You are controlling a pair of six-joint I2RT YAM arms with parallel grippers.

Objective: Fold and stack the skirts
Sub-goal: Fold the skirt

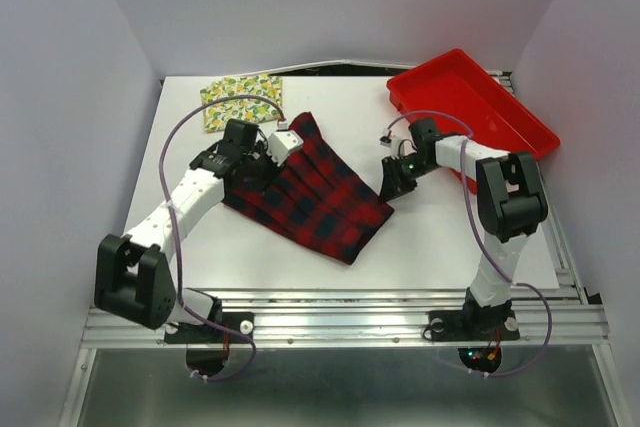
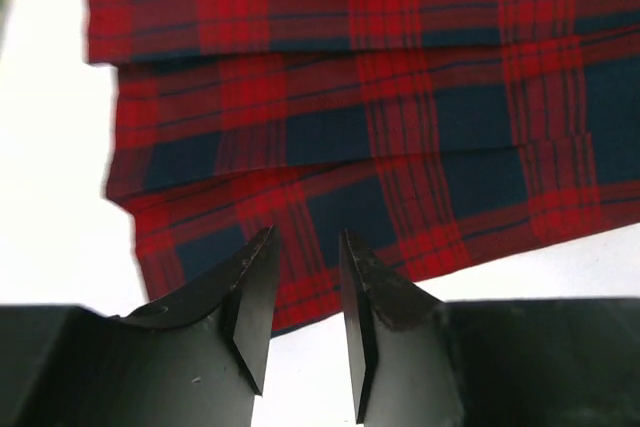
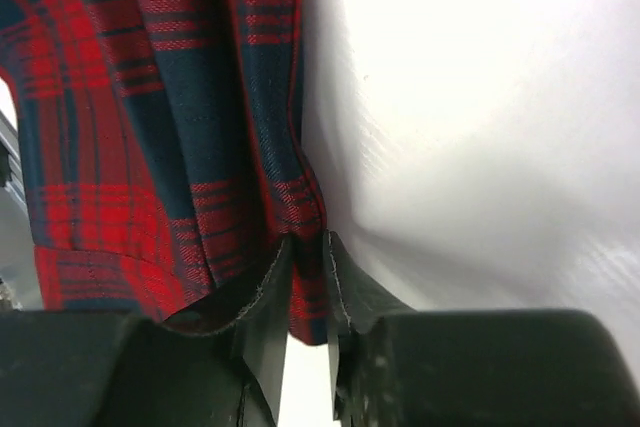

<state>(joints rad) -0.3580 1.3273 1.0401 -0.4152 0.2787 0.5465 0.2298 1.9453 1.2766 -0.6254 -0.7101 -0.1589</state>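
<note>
- The right gripper [image 3: 308,247] is closing on an edge of the pleated red-and-black plaid cloth skirt [image 1: 325,202]; its fingers hide the fold.
- The left gripper [image 2: 306,239] stands slightly apart, empty, over the skirt's opposite edge; contact unclear.
- The cream lemon-print cloth skirt [image 1: 240,99] lies folded beyond the left gripper on the white counter [image 1: 430,247].
</note>
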